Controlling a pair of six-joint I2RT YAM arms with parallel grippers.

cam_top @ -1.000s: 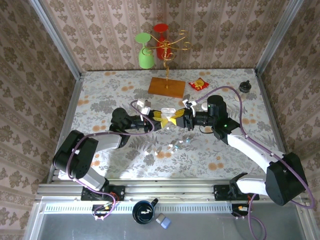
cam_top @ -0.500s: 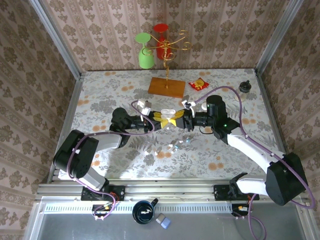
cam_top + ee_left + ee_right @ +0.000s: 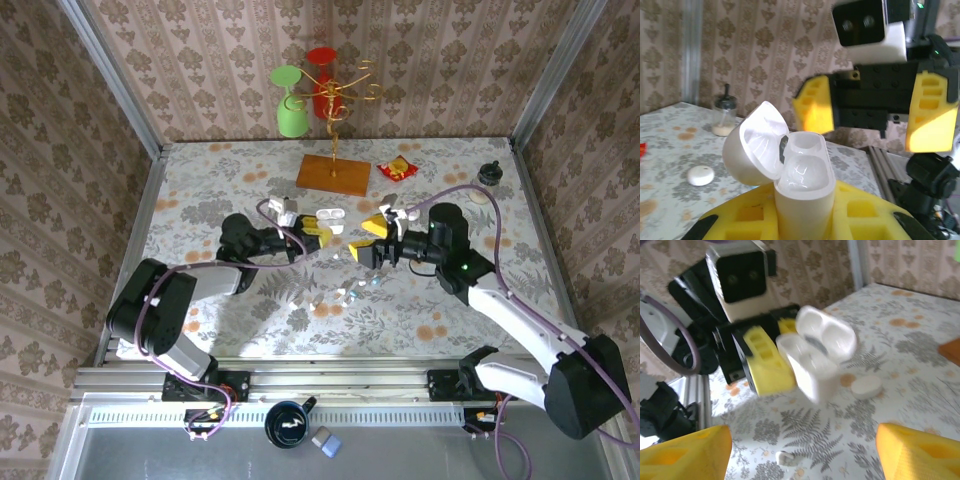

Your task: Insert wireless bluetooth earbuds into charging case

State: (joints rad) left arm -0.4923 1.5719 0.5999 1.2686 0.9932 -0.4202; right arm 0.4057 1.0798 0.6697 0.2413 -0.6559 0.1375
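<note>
Currently, the left gripper is clamped on the charging case and holds it above the middle of the table. In the left wrist view the case stands upright, its lower body seated between the yellow fingers. The lid is hinged back to one side, and the two glossy white wells in the body face upward.

The right gripper faces the case from the opposite side. Its jaws stand wide apart and hold nothing. It is near the case but not touching it. In the right wrist view its two yellow fingertips sit at the lower corners of the frame, with the opened case and the left gripper straight ahead.

The earbuds lie loose on the floral cloth, nearer the arm bases than the two grippers and apart from the case. At this size their individual orientation cannot be told.

Further back on the table:
- a wooden stand with a gold wire rack that carries a green glass and a red glass;
- a red packet just beside the stand;
- a small dark-topped jar near the far right corner;
- a flat white puck on the cloth near the jar.
</note>
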